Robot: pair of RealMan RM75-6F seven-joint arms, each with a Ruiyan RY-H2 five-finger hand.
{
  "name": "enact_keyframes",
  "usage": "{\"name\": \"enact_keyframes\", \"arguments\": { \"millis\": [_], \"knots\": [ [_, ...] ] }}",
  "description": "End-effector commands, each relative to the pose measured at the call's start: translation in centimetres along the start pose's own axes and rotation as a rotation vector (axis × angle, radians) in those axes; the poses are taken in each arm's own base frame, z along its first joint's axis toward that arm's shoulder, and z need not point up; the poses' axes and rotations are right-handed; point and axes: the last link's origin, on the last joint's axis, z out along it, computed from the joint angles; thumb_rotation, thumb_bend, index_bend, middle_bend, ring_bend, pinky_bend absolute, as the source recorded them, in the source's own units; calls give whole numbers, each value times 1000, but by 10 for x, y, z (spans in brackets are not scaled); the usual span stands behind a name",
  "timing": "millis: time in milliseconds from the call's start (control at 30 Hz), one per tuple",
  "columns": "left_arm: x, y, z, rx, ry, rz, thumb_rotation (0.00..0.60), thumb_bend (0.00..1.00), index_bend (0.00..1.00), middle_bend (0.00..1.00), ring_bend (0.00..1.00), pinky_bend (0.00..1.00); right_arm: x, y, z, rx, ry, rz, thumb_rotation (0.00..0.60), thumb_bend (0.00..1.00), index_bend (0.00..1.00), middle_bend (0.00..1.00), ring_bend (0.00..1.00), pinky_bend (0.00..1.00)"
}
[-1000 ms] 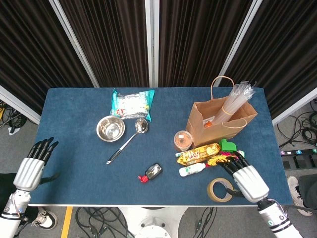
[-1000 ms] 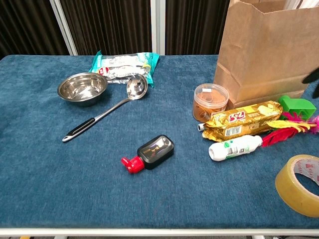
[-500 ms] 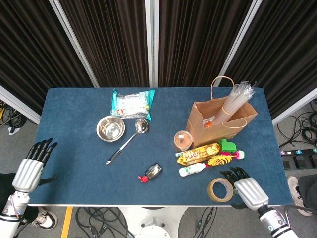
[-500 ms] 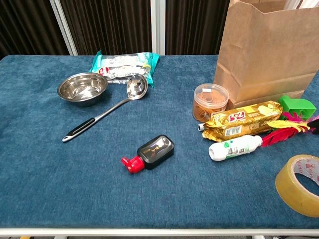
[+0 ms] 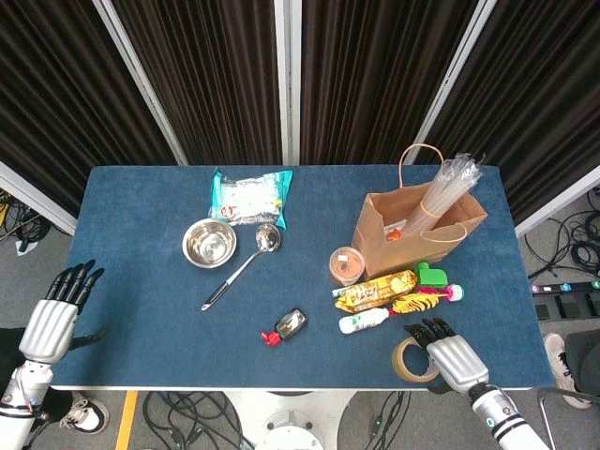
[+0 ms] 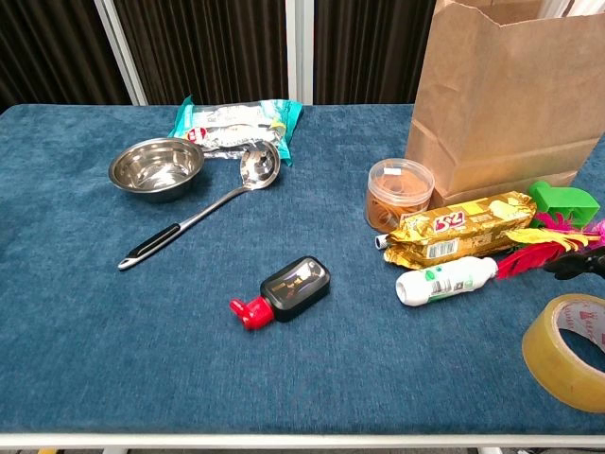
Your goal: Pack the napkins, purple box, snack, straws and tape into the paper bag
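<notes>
Right hand [image 5: 453, 359] over tape [image 5: 415, 360] at near table edge, fingers spread, holding nothing. Left hand [image 5: 54, 314] off table's left side, fingers apart, empty.

Risk: tape roll sits near edge; clumsy approach could nudge it off table. Fingertips [image 6: 572, 264] close to feather toy [image 6: 544, 244], could snag it.

Straws [image 5: 447, 192] in paper bag [image 5: 417, 230]; snack [image 5: 376, 291] and napkins [image 5: 250, 197] out on table.

Versus one second ago: right hand pulled back toward robot, now atop tape; left hand practically still.

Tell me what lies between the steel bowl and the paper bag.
In the head view, the ladle's scoop lies right of the steel bowl, then bare blue cloth, then the round plastic tub just before the paper bag.
</notes>
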Motion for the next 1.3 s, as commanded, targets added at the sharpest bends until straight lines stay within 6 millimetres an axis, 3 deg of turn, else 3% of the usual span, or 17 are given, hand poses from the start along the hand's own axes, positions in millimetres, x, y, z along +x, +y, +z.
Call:
{"name": "enact_keyframes", "arguments": {
  "millis": [33, 333, 533, 700, 1000, 1300],
  "knots": [
    [0, -1, 0, 4, 0, -1, 600, 155, 56, 7, 0, 106, -3, -3, 7, 2, -22, 12, 600, 0, 53, 100, 0, 0],
    [0, -6, -2, 10, 4, 1, 600, 155, 56, 7, 0, 106, -4, -13, 21, 18, -15, 4, 600, 0, 63, 174, 17, 0],
    [1, -8, -3, 19, 5, -3, 600, 156, 56, 7, 0, 106, -6, -15, 24, 6, -14, 12, 600, 0, 204, 312, 149, 8],
    [2, -8, -4, 18, 10, -2, 600, 155, 56, 7, 0, 106, 1, -20, 24, 13, 19, 14, 600, 9, 261, 350, 187, 40],
    [5, -3, -2, 4, 21, -5, 600, 155, 56, 7, 0, 106, 68, -54, 14, 132, 253, -10, 600, 54, 302, 379, 209, 69],
    [8, -1, 0, -1, 29, -9, 600, 155, 56, 7, 0, 106, 146, -108, 0, 272, 483, -62, 600, 81, 319, 391, 224, 88]
  ]
}}
